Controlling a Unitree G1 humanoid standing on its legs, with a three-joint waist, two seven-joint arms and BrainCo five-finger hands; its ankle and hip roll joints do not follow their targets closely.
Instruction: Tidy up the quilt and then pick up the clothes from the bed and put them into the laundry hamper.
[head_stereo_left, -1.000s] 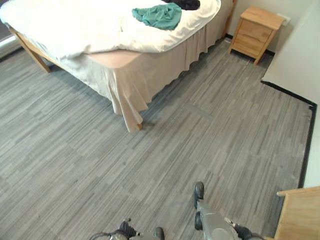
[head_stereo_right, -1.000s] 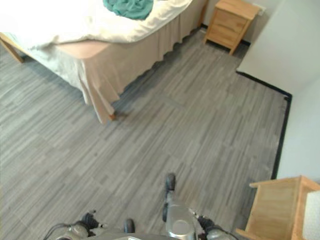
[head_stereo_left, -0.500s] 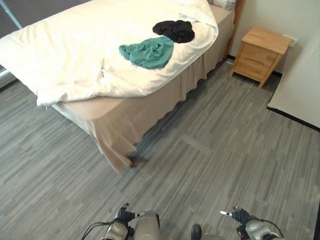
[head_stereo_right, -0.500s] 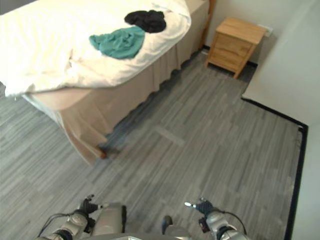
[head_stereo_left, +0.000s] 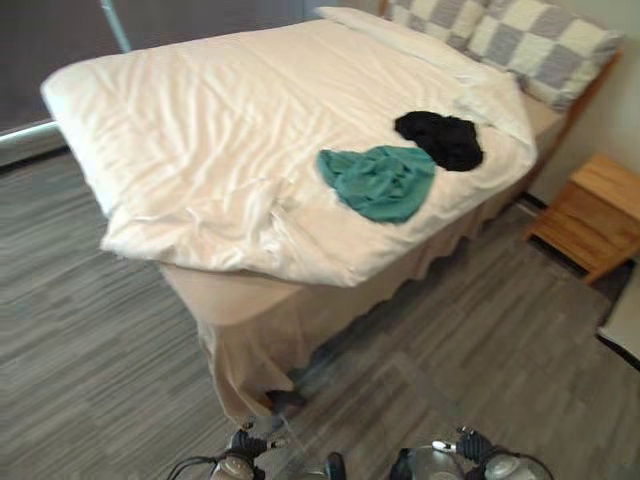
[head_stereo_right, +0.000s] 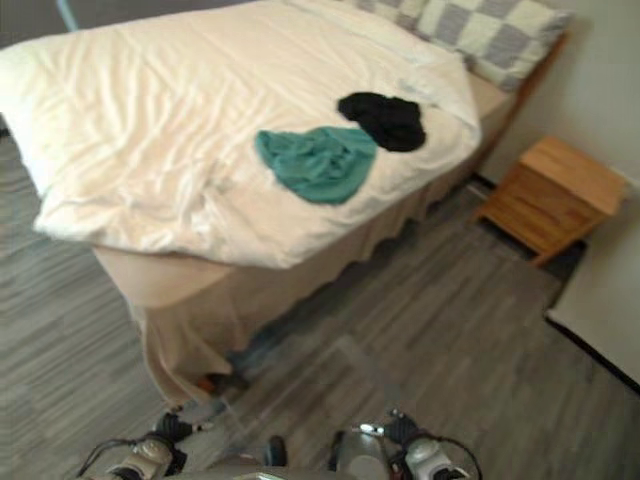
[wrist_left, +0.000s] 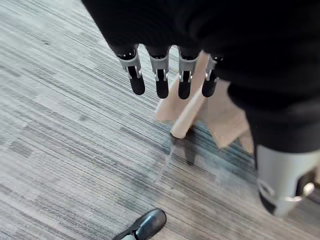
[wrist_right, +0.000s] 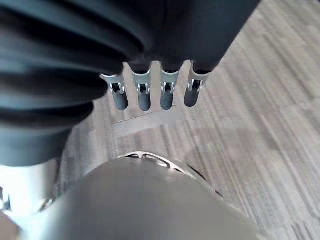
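Both hands low at frame bottom over grey floor (head_stereo_left: 90, 330), left hand (wrist_left: 170, 75) and right hand (wrist_right: 152, 92) fingers straight, released, empty. Mid-frame, white quilt (head_stereo_left: 230, 150) rumpled on bed; teal garment (head_stereo_left: 380, 180) and black garment (head_stereo_left: 440, 138) on it; checked pillows (head_stereo_left: 520, 40) upper right.

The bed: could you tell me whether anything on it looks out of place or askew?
Yes. The white quilt lies crooked, bunched and wrinkled near the foot corner, leaving the mattress corner bare. A teal garment and a black garment lie crumpled on the quilt near the bed's right edge.
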